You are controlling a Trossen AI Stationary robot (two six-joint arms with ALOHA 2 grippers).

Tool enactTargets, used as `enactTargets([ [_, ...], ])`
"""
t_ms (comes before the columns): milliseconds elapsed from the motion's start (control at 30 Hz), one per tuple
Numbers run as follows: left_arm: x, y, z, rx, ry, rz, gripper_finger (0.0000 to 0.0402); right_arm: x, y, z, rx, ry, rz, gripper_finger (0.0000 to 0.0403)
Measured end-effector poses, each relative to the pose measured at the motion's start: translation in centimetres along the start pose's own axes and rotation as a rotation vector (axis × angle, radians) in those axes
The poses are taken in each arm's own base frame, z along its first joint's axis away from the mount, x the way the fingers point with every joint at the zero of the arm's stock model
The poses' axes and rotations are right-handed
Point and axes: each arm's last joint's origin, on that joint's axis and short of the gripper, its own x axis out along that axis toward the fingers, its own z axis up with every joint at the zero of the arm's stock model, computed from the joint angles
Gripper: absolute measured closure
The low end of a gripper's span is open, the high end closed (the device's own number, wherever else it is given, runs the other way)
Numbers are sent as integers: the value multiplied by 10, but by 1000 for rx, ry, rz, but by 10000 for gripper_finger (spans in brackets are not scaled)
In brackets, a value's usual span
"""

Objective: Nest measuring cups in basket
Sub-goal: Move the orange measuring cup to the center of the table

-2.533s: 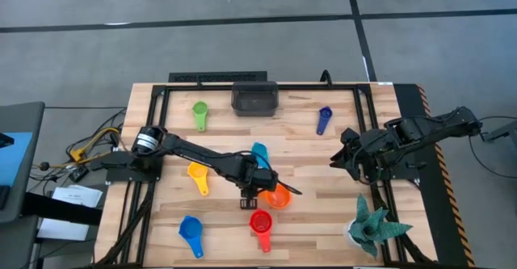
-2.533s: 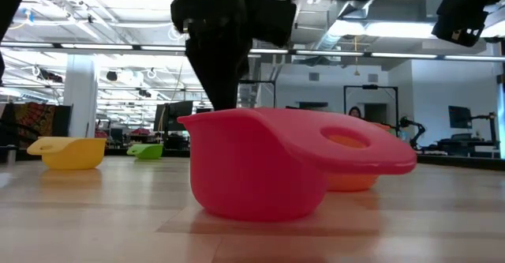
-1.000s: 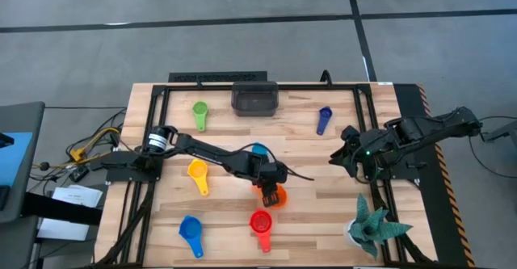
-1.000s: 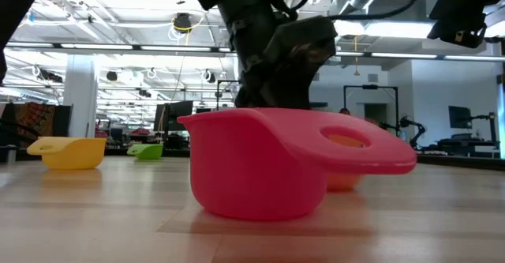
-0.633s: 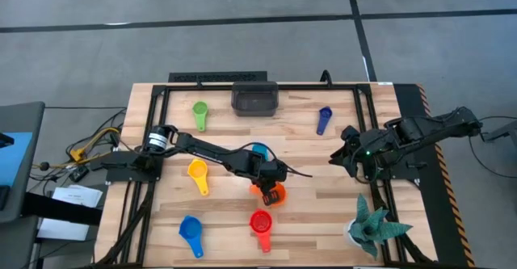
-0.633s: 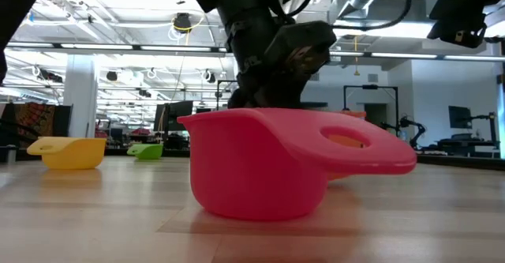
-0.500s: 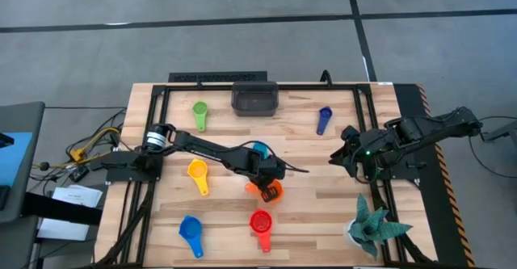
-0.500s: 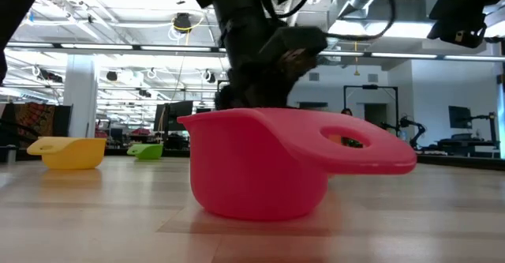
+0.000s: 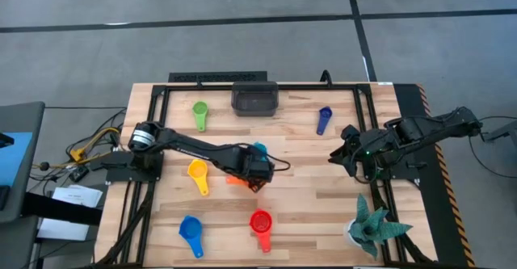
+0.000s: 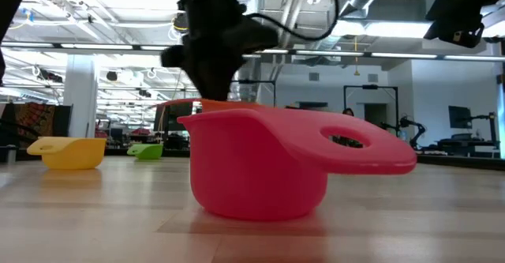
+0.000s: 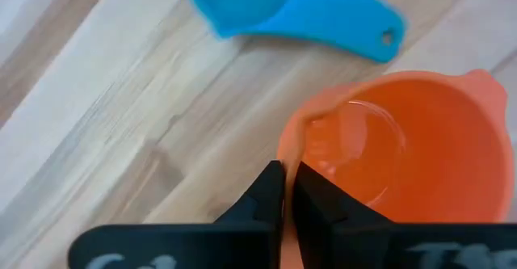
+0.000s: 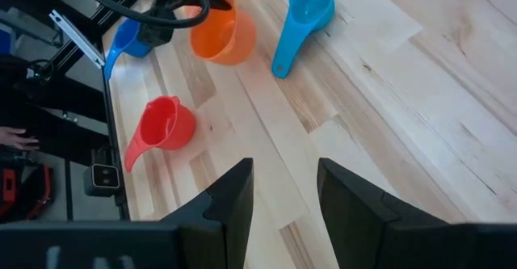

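My left gripper (image 9: pixel 249 177) is shut on the orange measuring cup (image 11: pixel 404 156) above the table's middle. The light blue cup (image 9: pixel 258 149) lies just beyond it on its base and handle. The green cup (image 9: pixel 199 114), yellow cup (image 9: pixel 197 176), dark blue cup (image 9: pixel 324 119), royal blue cup (image 9: pixel 191 233) and red cup (image 9: pixel 261 224) lie scattered on the wood. The dark basket (image 9: pixel 254 98) stands at the far edge. My right gripper (image 9: pixel 347 152) waits open at the table's right side, holding nothing. My left gripper pinches the orange cup's wall at its rim (image 11: pixel 292 144), one finger (image 11: pixel 271 190) outside the bowl and the other inside. The fingers come from above, slanting down. The cup hangs clear of the table; its rim (image 10: pixel 229 103) shows above the red cup (image 10: pixel 260 164).
A teal spiky plant-like object (image 9: pixel 373 227) stands at the near right corner. A black frame (image 9: pixel 161 99) runs around the table's edges. Bare wood lies between the light blue cup and the basket.
My left gripper has shut on the orange cup and lifted it off the table. It has carried the cup toward the table's left and a little toward the far edge, rolling its wrist on the way. The right arm has kept still.
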Motion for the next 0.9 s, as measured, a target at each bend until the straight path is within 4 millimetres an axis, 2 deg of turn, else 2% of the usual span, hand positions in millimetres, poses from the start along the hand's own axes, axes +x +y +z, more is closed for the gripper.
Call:
enactTargets([
  [267, 9, 4, -25, -226, 25, 60, 398, 0, 0, 0, -10, -1, 1, 239],
  [667, -2, -2, -42, -619, -28, 46, 396, 0, -3, 3, -23, -26, -21, 239],
  [900, -6, -7, -55, -758, -47, 51, 394, 1, -3, 8, -30, -54, -13, 239],
])
